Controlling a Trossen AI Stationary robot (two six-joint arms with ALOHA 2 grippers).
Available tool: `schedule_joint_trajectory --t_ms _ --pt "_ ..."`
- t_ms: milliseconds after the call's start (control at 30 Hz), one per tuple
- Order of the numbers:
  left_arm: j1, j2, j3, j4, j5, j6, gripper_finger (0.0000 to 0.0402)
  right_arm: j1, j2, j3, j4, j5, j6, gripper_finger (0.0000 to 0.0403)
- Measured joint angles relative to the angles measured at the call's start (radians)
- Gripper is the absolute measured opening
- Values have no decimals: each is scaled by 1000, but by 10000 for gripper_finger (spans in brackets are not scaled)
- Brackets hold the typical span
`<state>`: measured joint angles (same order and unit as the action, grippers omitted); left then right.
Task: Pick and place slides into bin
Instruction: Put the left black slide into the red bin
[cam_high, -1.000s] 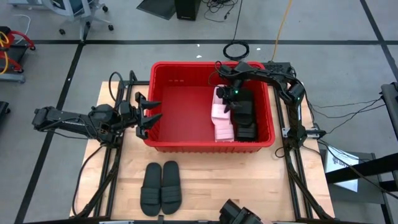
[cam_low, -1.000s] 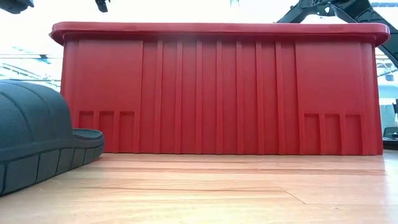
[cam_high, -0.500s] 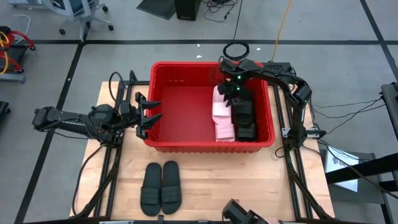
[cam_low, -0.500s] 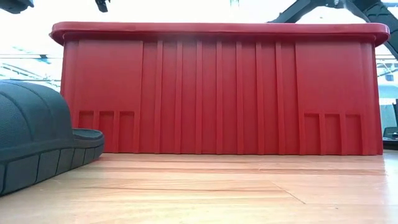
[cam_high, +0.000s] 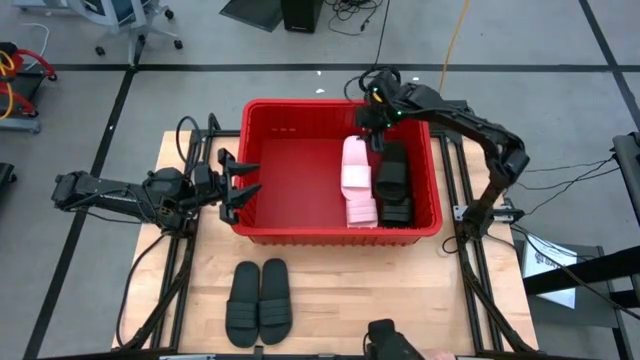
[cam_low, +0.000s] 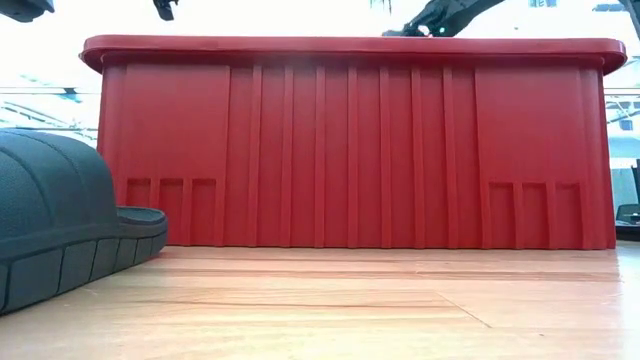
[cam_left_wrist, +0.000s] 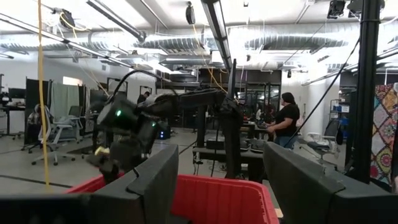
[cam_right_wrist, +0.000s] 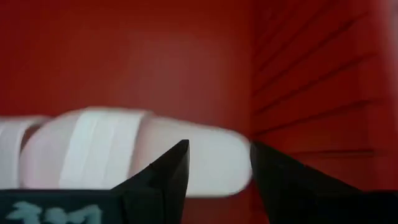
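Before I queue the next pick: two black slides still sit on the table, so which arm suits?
Left, probably: the left gripper is open beside the bin, nearer the black pair.

You've got a ribbed red plastic bin (cam_high: 300, 228), matte black slides (cam_high: 259, 301) that look like foam, and a light wood-grain table (cam_high: 330, 300).

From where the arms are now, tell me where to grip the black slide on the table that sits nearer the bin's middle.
Probably grip the black slide across its wide strap, coming straight down from above. It lies sole-down, lengthwise toward the bin, its partner close alongside, so the raised strap is the clearest hold. The left claw is nearer.
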<state>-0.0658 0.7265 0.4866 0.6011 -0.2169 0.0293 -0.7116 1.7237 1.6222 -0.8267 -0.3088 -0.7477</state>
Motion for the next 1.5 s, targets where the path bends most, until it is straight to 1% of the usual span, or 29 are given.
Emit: schedule_joint_trajectory --t_ms 100,267,333,467,567,667,733,800,1033,1133,1233,1333,1433,1500 --pt "0 0 0 2 0 31 241 0 -38 0 73 -5 61 160" --pt "0 0 0 1 0 84 241 13 -91 0 166 -6 220 159" --pt "0 0 0 1 6 94 241 25 -105 1 194 -22 276 160" --pt "-3 0 0 1 20 96 241 66 -127 1 223 -161 334 158" --pt "-9 0 0 1 68 98 241 118 -138 1 258 -263 393 154" --pt "-23 -2 0 1 128 120 241 190 -150 1 300 -329 423 151" --pt "-39 -2 0 4 152 146 241 247 -155 1 326 -354 422 151" --pt "-60 -2 0 8 166 167 241 306 -156 1 345 -349 421 151" --pt "-138 -2 0 34 166 214 241 479 -156 1 361 -342 398 150" --pt "-173 -2 21 -3 167 205 241 547 -156 1 360 -341 399 150" --pt "-212 -2 78 -133 167 194 241 613 -156 1 355 -341 398 150" --pt "-250 2 147 -301 166 140 241 678 -156 1 336 -320 399 150" --pt "-290 14 193 -444 165 89 241 751 -156 -7 323 -205 399 150" --pt "-321 31 195 -491 165 71 241 797 -156 -33 340 -126 398 150"
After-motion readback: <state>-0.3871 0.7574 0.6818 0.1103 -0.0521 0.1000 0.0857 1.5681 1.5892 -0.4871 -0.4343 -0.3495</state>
